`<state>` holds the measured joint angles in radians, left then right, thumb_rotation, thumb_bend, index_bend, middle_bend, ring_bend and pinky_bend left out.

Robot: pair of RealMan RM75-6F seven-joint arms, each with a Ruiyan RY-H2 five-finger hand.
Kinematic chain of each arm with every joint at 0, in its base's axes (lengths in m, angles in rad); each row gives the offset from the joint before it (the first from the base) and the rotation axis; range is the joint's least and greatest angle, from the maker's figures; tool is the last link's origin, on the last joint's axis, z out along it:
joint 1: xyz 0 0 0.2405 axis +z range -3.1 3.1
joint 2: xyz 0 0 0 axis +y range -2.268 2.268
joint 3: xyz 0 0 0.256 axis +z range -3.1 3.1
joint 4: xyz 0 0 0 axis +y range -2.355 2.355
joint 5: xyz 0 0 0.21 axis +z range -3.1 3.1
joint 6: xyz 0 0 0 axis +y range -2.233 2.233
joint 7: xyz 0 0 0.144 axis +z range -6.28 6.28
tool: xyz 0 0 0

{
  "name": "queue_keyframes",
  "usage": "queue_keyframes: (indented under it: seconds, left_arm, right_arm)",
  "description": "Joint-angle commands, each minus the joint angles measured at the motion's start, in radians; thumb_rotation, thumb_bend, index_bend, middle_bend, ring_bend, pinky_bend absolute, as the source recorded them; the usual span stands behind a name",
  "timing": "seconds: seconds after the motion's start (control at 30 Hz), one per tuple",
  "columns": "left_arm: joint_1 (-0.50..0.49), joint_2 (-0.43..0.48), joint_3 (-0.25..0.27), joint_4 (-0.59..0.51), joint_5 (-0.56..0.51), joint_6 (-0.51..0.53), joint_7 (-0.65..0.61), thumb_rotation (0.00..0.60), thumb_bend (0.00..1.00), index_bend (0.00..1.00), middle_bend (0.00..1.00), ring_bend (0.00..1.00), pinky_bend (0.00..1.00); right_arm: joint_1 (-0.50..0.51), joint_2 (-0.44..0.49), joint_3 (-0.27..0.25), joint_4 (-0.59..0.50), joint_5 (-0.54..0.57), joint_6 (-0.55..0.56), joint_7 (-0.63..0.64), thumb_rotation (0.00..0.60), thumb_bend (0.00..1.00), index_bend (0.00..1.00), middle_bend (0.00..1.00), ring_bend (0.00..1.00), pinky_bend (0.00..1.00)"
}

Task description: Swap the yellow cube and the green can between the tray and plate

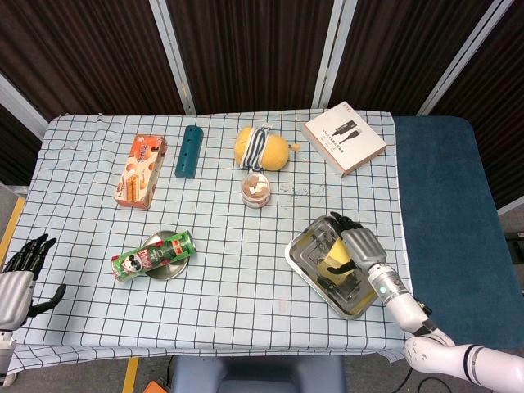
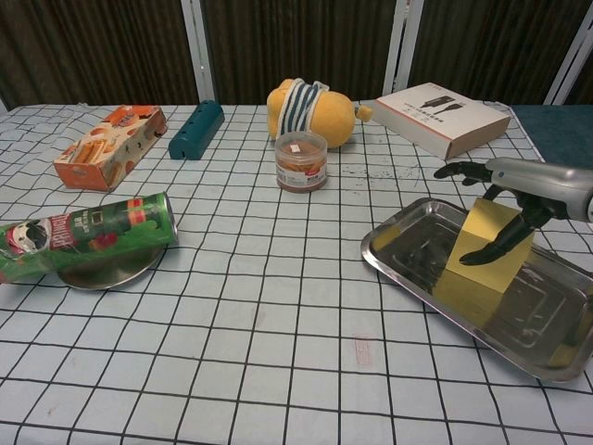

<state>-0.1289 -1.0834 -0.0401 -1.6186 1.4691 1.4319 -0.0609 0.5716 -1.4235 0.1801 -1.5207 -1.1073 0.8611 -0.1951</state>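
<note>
We record the yellow foam-like cube [image 2: 489,246] standing in the shiny rectangular metal tray [image 2: 412,269] at the near right of the table, and the right hand [image 2: 505,199] poised over it with its dark fingers [image 2: 505,243] spread and draped down the cube's top and front face; whether they touch it we cannot tell, and no grip has closed. The green cylindrical snack can [image 2: 85,234] lies on its side across the small round metal plate [image 2: 102,272] at the near left, overhanging the rim at both ends. The left hand [image 1: 18,281] hovers above the table's near left corner, fingers apart, holding nothing. We judge two risks: the cube could tip or skid on the slick tray if the fingers close off-centre, and the can, resting on its curved side, could roll off the plate if nudged. Behind stand a small clear lidded jar [image 2: 301,160], a yellow plush toy with a striped band [image 2: 310,109], a teal oblong block [image 2: 195,129], an orange snack box [image 2: 109,145] and a white flat carton [image 2: 442,118]. The surface is a white cloth with a black grid [image 2: 278,352]; dark panels with pale uprights close the room behind.
</note>
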Motion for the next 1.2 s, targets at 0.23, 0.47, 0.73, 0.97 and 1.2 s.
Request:
queue_keyframes:
  seconds: [0.23,0.47,0.73,0.97,1.2]
  left_arm:
    - [0.001,0.003,-0.002,-0.001,-0.004,-0.004,-0.006,0.600,0.36,0.00,0.00,0.00,0.17]
    - [0.003,0.005,-0.004,-0.002,-0.008,-0.004,-0.012,0.600,0.36,0.00,0.00,0.00,0.17]
    - [0.004,0.007,-0.005,-0.006,-0.011,-0.006,-0.009,0.600,0.36,0.00,0.00,0.00,0.17]
    - [-0.001,0.011,-0.003,-0.015,-0.025,-0.026,0.017,0.600,0.36,0.02,0.00,0.00,0.17]
    - [0.000,0.022,-0.003,-0.034,-0.043,-0.036,0.045,0.600,0.37,0.03,0.00,0.00,0.17]
  right_arm:
    - [0.017,-0.043,-0.009,0.042,0.051,0.024,-0.049,0.600,0.06,0.35,0.34,0.47,0.70]
    - [0.021,-0.075,-0.009,0.069,0.080,0.071,-0.095,0.600,0.28,0.69,0.54,0.69,0.89]
    - [0.010,-0.069,0.009,0.023,0.023,0.148,-0.064,0.600,0.38,0.80,0.62,0.76,0.96]
    - [0.062,-0.069,0.055,-0.047,-0.056,0.174,-0.067,0.600,0.38,0.81,0.62,0.76,0.96]
    - [0.178,-0.175,0.106,0.016,-0.104,0.128,-0.064,0.600,0.38,0.82,0.62,0.76,0.96]
